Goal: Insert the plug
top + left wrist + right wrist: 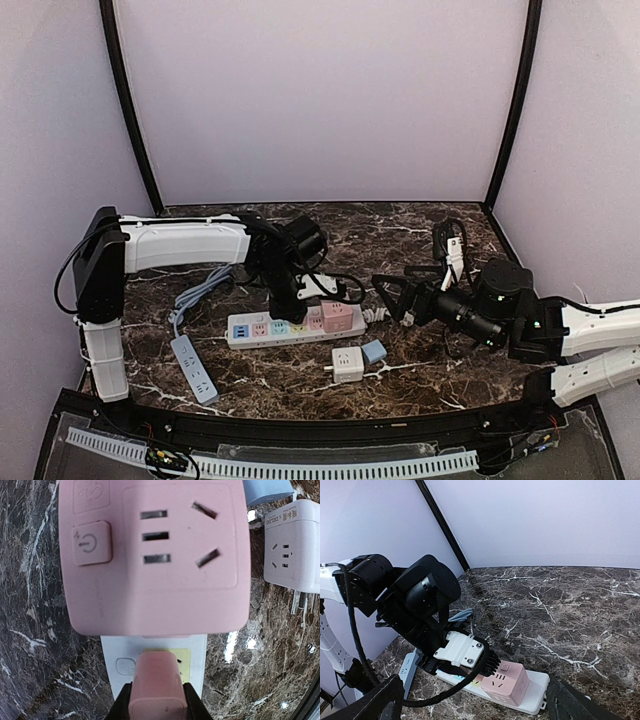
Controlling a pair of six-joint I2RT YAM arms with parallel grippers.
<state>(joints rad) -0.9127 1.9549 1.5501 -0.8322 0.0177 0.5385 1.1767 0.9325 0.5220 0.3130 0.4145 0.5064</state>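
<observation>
Dark veined marble table [420, 225] under pale lilac walls, with everything gathered toward the near edge. Far to the left of the left gripper [303, 300], a grey spare strip [193, 368] lies loose with its cord. The left gripper itself is pressed together on a small pink plug [157, 685], pinched between its two black fingers. The plug sits directly under the fingertips, over the white power strip [280, 340], at a yellowish socket patch. Its prongs are hidden, so I cannot tell whether they are seated. From the wrist view, the plug's long axis runs in line with the fingers, and I judge that its business end points down at the strip. The strip's own long axis runs straight ahead of the gripper, passing under the pink cube adapter [341, 317], which stands just beyond the plug and nearly touching it. Ahead and to the right of that tool, a white cube adapter [347, 364] and a small blue adapter [374, 351] lie off the strip. Farthest right, the right gripper [385, 297] hangs with its fingers spread wide, holding nothing, aimed at the strip's end. The left arm is plainly the nearer one; the coming move looks like its fingers opening to let go of the plug.
</observation>
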